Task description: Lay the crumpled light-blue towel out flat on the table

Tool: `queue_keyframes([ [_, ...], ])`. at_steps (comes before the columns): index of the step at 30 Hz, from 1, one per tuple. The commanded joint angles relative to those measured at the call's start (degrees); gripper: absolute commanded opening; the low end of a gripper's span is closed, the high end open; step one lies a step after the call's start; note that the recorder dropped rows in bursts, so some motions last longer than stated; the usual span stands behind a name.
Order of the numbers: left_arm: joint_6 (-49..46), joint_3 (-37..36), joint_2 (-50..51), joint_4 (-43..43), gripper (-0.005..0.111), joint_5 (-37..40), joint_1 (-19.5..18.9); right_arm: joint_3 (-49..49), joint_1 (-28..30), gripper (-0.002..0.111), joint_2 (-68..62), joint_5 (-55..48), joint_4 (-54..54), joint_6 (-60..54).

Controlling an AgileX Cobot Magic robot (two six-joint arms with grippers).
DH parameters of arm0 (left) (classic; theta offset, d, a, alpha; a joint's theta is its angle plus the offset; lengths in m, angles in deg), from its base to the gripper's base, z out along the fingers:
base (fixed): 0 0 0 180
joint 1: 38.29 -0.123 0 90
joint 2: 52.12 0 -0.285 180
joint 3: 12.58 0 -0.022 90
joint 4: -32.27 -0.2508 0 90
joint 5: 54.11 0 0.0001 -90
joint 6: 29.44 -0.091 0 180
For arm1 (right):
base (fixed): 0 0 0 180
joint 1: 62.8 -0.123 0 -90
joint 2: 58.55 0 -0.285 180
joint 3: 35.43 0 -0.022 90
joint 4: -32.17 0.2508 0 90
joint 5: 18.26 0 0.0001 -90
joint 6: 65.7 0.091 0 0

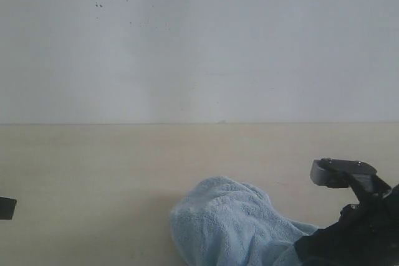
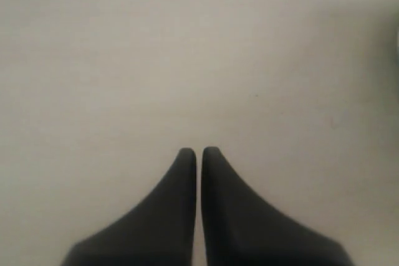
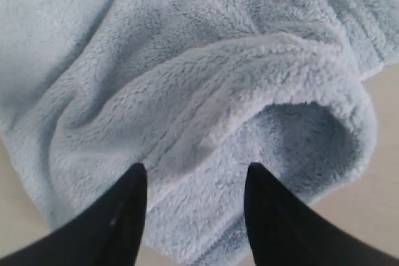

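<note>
The light-blue fluffy towel (image 1: 234, 225) lies crumpled in a heap on the beige table (image 1: 124, 160), near the front and right of middle. My right gripper (image 3: 196, 169) hangs open just over it, and a folded hemmed edge of the towel (image 3: 206, 116) lies between its two dark fingertips. In the exterior view the right arm's black body (image 1: 355, 228) shows, over the towel's right end. My left gripper (image 2: 199, 151) is shut with nothing in it, above bare table (image 2: 187, 60). A small dark part of the left arm (image 1: 6, 207) shows at the left edge.
A white wall (image 1: 199, 42) with small dark specks rises behind the table's far edge. Bare beige tabletop stretches to the left of the towel and behind it.
</note>
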Motion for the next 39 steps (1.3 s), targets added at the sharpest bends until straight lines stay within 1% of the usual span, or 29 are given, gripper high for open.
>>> queue_keyframes([
  [1, -25.53, 0.86, 3.27, 24.54, 0.004, 6.72, 0.36, 0.23, -0.05, 0.047, -5.38, 4.03, 2.19, -1.1],
  [3, -41.98, 0.86, 4.24, 36.39, 0.004, 11.35, 0.36, -0.17, -0.05, 0.047, -7.35, 3.97, 5.8, -2.92],
  [5, -55.67, 0.86, 5.15, 46.56, 0.004, 17.32, 0.36, -0.71, -0.05, 0.047, -7.99, 2.28, 10.7, -7.13],
  [7, -63.84, 0.86, 5.53, 51.89, 0.004, 22.67, 0.36, -1.05, -0.05, 0.047, -7.86, 0.15, 14.56, -12.83],
  [9, -67.99, 0.86, 5.53, 54.53, 0.004, 24.88, 0.36, -1.05, -0.05, 0.047, -7.77, -2.33, 19.58, -17.76],
  [12, -68.51, 0.86, 5.53, 55.17, 0.004, 25.0, 0.36, -1.05, -0.05, 0.047, -7.77, -5.17, 25.63, -23.71],
  [17, -68.51, 0.86, 5.53, 55.17, 0.004, 24.74, 0.36, -1.05, -0.05, 0.045, -7.77, -7.85, 29.86, -30.33],
  [18, -68.51, 0.86, 5.53, 55.17, 0.004, 24.74, 0.36, -1.05, -0.05, 0.041, -7.77, -8.01, 29.86, -30.46],
  [19, -68.51, 0.86, 5.53, 55.17, 0.004, 24.74, 0.36, -1.05, -0.05, 0.035, -7.77, -8.01, 29.86, -30.46],
  [21, -68.51, 0.86, 5.53, 55.17, 0.004, 24.74, 0.36, -1.05, -0.05, 0.018, -7.77, -8.23, 29.65, -30.46],
  [22, -68.51, 0.86, 5.53, 55.17, 0.004, 24.74, 0.36, -1.05, -0.05, 0.007, -7.77, -8.48, 29.64, -30.91],
  [23, -68.51, 0.86, 5.53, 55.33, 0.004, 24.74, 0.36, -1.05, -0.05, 0.0, -7.77, -9.06, 29.64, -31.17],
  [30, -68.51, 0.86, 5.53, 56.97, 0.004, 25.52, 0.36, -1.33, -0.05, 0.0, -7.77, -16.02, 30.49, -34.09],
  [33, -68.51, 0.86, 5.53, 57.24, 0.004, 25.52, 0.36, -4.21, -0.05, 0.0, -7.77, -24.41, 31.86, -36.92],
  [36, -68.51, -0.36, 5.53, 61.38, 0.004, 26.23, 0.36, -9.18, -0.05, 0.0, -7.09, -34.36, 36.25, -38.43],
  [38, -69.61, -1.87, 5.89, 65.98, 0.004, 29.56, 0.36, -12.69, -0.05, 0.0, -6.07, -35.3, 40.68, -38.56],
  [39, -72.14, -2.62, 6.22, 67.88, 0.004, 32.3, 0.36, -14.57, -0.05, 0.0, -5.35, -35.3, 43.87, -38.66],
])
